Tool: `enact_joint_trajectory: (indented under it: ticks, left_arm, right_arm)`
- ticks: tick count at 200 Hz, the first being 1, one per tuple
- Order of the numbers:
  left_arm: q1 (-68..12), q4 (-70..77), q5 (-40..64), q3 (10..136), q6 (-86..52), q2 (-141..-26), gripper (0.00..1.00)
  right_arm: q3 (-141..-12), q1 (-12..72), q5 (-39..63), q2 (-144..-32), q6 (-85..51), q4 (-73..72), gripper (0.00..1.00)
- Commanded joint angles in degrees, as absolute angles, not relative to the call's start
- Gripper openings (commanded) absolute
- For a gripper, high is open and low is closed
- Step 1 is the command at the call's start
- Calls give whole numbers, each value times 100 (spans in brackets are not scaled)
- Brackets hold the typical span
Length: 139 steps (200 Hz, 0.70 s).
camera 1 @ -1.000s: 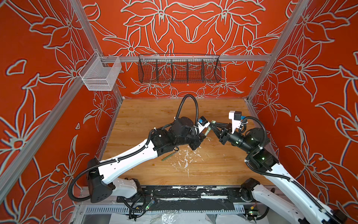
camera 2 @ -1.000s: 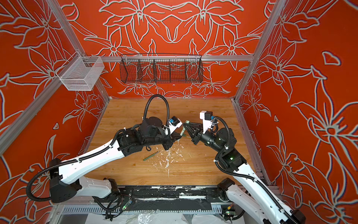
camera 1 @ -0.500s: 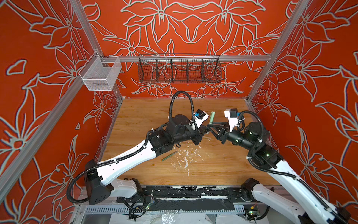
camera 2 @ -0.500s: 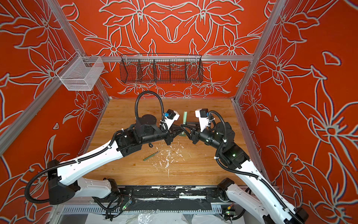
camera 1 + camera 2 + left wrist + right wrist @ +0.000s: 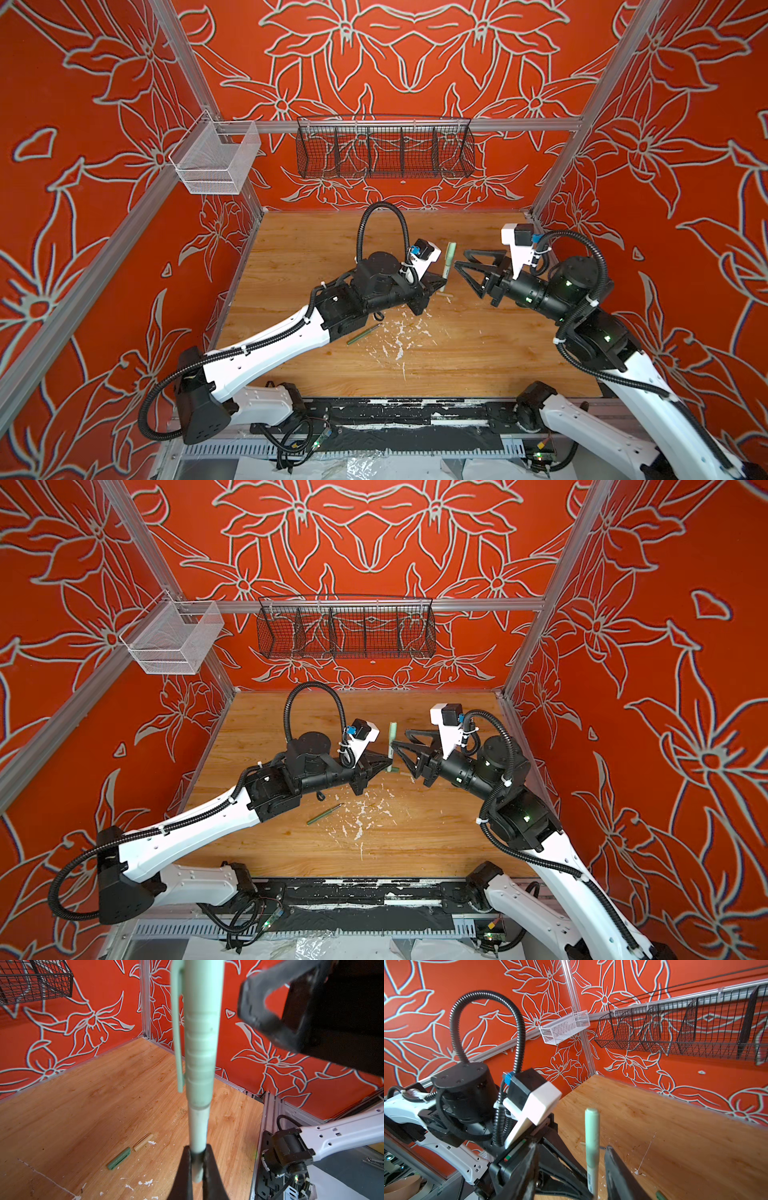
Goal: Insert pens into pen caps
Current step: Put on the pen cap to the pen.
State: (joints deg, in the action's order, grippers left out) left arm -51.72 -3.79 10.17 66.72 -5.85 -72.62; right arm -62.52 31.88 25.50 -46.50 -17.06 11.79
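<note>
The walls [image 5: 104,83] are orange-red, patterned with large flowers outlined in pale grey. The table [image 5: 478,361] is warm tan wood grain, speckled with white flecks [image 5: 399,332]. The pale mint pen [image 5: 448,259] carries a mint cap [image 5: 197,1022], slightly deeper in shade. Another pen [image 5: 363,334] is dark green. One loose cap [image 5: 119,1158] is green, the other cap [image 5: 143,1142] tan. The wire basket [image 5: 384,151] is black, the mesh basket [image 5: 216,160] white. The left arm [image 5: 270,353] and right arm [image 5: 656,399] are white with black joints.
</note>
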Motion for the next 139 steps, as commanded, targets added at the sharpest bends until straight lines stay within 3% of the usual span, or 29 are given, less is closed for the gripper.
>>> enact_joint_trajectory:
  ticks: [1, 51, 139]
  left_arm:
    - [-5145, -245, 1234, 6715, -658, -7242, 0]
    - [-5150, -217, 1257, 6706, -677, -7230, 0]
    - [-5152, -246, 1206, 6717, -659, -7320, 0]
  right_arm:
    - [-6479, 3190, 2566, -4884, -1474, 1335, 51]
    - [-6627, 3133, 2756, -5152, -1468, 1258, 48]
    - [-6630, 3032, 2983, -5335, -1711, 982, 20]
